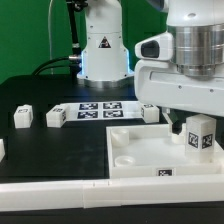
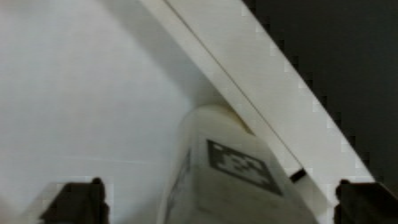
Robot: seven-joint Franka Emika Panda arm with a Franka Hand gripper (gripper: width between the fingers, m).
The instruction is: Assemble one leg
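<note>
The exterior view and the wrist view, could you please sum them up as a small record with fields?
part between the fingers: the leg, tagged face showing, also seen in the wrist view
end effector: open around the leg, above the tabletop
tabletop: large white piece with round corner sockets
loose legs: four on the black table
marker board: flat behind them

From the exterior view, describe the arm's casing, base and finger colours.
The arm has a glossy white, rounded casing with a grey ring band around the wrist. Its base is white with a dark triangular warning label, lit bluish beneath. In the wrist view, the fingertips are black and blocky.
</note>
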